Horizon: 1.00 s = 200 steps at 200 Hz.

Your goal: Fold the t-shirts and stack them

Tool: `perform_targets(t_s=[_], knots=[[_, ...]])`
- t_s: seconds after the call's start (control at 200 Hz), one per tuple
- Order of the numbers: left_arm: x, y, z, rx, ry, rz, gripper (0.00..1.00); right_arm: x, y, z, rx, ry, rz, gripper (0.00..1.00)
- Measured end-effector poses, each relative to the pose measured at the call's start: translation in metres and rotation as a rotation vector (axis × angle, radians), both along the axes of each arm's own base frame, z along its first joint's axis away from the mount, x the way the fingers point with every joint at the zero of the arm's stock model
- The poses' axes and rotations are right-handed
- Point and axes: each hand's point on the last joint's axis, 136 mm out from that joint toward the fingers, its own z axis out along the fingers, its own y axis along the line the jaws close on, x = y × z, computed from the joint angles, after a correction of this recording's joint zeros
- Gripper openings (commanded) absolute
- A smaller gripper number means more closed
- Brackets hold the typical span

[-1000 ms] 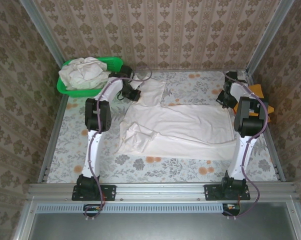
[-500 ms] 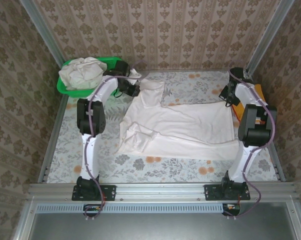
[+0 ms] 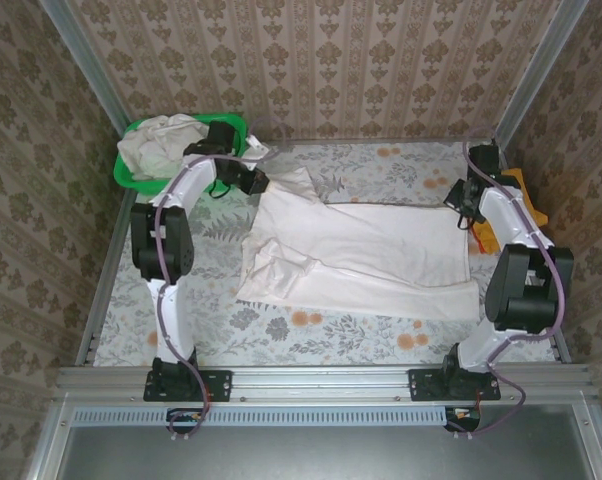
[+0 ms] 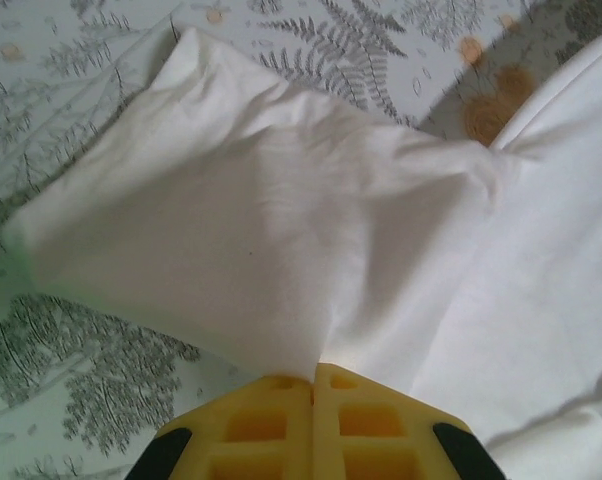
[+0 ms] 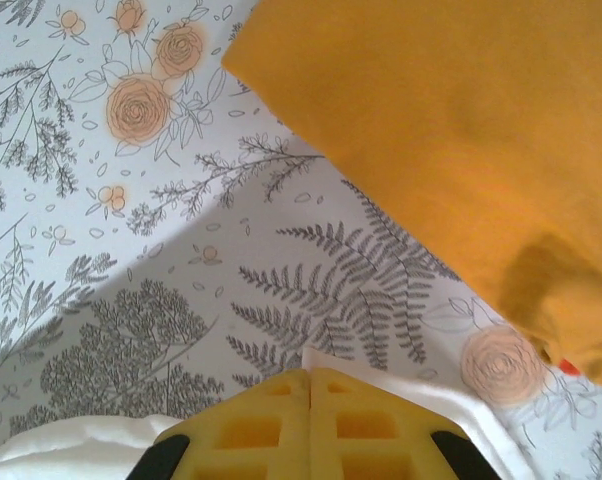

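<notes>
Both arms have swung outward since a second ago. The left gripper (image 4: 313, 385) is clamped on a sleeve of the off-white t-shirt (image 3: 371, 255), and the right gripper (image 5: 311, 385) pinches its far corner. The shirt lies spread across the floral table (image 3: 381, 165), near the orange t-shirt (image 5: 461, 120).

Near tablecloth strip (image 3: 321, 335) lies open | spread off-white t-shirt (image 3: 381, 250) covers centre | green basket (image 3: 129, 178) blocks far-left corner | orange t-shirt (image 3: 528, 190) crowds right edge

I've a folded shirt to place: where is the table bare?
Bare: the near strip between the off-white shirt and front rail, and the far middle by the wall. Crowded: far left at the green basket, far right at the orange shirt.
</notes>
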Motion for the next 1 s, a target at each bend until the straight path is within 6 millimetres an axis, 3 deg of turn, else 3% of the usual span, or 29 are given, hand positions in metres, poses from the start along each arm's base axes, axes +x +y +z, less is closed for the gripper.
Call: perform_targets(t_s=[0.285,0.505,0.77,1.0], knots=[[-0.041,0.002,0.011,-0.046,-0.093,-0.137,0.00,-0.032,0.004,0.012,-0.014,-0.028,0.009,0.00],[-0.052,0.009,0.029,-0.070,-0.175,-0.196,0.00,-0.057,0.005,0.016,-0.017,-0.043,-0.001,0.00],[-0.077,0.015,0.032,-0.071,-0.196,-0.230,0.00,-0.083,0.008,0.027,-0.023,-0.076,-0.008,0.00],[-0.094,0.019,0.044,-0.085,-0.223,-0.240,0.00,-0.107,0.010,0.022,-0.010,-0.063,-0.018,0.00]])
